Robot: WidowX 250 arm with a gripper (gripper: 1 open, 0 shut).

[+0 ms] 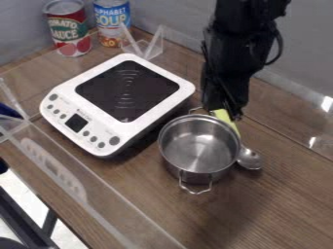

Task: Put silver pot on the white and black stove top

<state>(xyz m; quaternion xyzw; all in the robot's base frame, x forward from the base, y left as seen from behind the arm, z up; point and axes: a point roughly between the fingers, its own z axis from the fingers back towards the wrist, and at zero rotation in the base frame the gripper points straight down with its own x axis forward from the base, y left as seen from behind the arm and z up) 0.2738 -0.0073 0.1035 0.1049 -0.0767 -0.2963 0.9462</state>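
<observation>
The silver pot stands upright and empty on the wooden table, just right of the white and black stove top. Nothing rests on the stove's black glass centre. My black gripper points down just behind the pot's far rim, over the top end of a spoon's yellow-green handle. Its fingers are together with nothing visibly between them. The arm hides the table behind the pot.
The spoon lies along the pot's right side, its metal bowl at the front. Two cans stand at the back left. A clear plastic stand sits behind the stove. The table's front edge runs diagonally at lower left.
</observation>
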